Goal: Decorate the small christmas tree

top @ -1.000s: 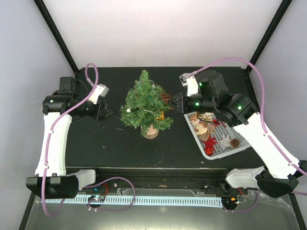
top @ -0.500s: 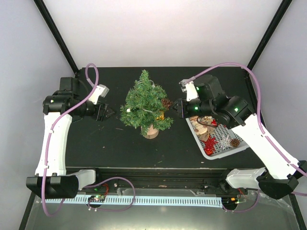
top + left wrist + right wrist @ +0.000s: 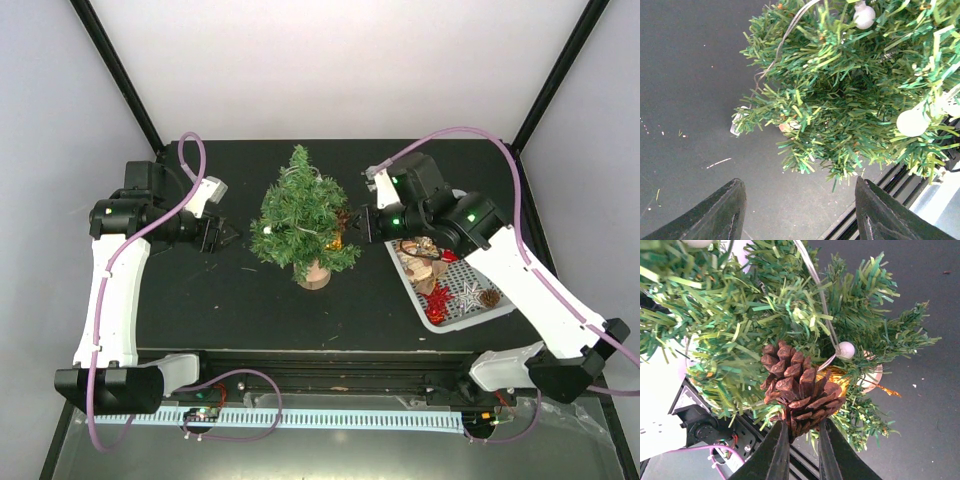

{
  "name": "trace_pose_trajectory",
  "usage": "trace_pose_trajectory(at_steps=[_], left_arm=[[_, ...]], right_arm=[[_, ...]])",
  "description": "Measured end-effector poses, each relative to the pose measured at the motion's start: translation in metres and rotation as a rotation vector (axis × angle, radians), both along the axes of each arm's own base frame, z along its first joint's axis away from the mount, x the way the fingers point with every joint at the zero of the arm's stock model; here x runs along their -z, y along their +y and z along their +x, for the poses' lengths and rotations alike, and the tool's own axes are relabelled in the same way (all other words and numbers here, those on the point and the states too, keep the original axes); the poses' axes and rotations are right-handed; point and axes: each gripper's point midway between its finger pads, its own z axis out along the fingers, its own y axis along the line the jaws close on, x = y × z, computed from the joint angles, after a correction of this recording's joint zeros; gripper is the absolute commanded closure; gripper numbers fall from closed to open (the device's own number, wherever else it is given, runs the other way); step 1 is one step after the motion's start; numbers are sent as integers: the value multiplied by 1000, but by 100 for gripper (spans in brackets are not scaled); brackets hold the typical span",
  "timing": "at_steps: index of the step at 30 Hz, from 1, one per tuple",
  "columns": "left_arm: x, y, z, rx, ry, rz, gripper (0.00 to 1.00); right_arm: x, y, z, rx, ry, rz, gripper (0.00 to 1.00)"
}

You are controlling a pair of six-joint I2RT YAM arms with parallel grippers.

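The small christmas tree (image 3: 300,215) stands mid-table on its wood stump (image 3: 316,275), strung with white beads (image 3: 863,16). My right gripper (image 3: 358,225) is at the tree's right side, shut on a brown pine cone (image 3: 800,390) whose tip pushes in among the branches (image 3: 740,315). Its fingers (image 3: 777,450) pinch the cone's base. A gold ornament (image 3: 839,377) hangs just behind the cone. Left of the tree, my left gripper (image 3: 228,237) stands open and empty, a short gap away. In the left wrist view the branches (image 3: 850,90) lie ahead of the left gripper (image 3: 800,192).
A white mesh basket (image 3: 458,272) at the right, under my right arm, holds red stars, a silver star, a pine cone and wooden pieces. Black frame posts rise at both back corners. The table's front rail (image 3: 900,175) shows in the left wrist view.
My right arm has moved down with the pine cone, at the tree's right side. The left arm has stayed where it was.
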Motion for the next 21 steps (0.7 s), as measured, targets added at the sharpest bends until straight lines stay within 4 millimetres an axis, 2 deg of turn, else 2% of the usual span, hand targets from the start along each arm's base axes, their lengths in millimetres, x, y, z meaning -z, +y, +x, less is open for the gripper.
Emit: trace_pose_trajectory(at_steps=[4, 10, 15, 21], left_arm=[[0, 0, 0, 0, 1, 0, 39], [6, 0, -1, 1, 18, -1, 40], [10, 0, -2, 1, 29, -1, 40], [10, 0, -3, 1, 30, -1, 39]], right_arm=[[3, 6, 8, -1, 3, -15, 85], [-4, 12, 14, -7, -9, -16, 85], [-10, 11, 18, -3, -29, -30, 85], [-7, 7, 17, -4, -35, -56, 85]])
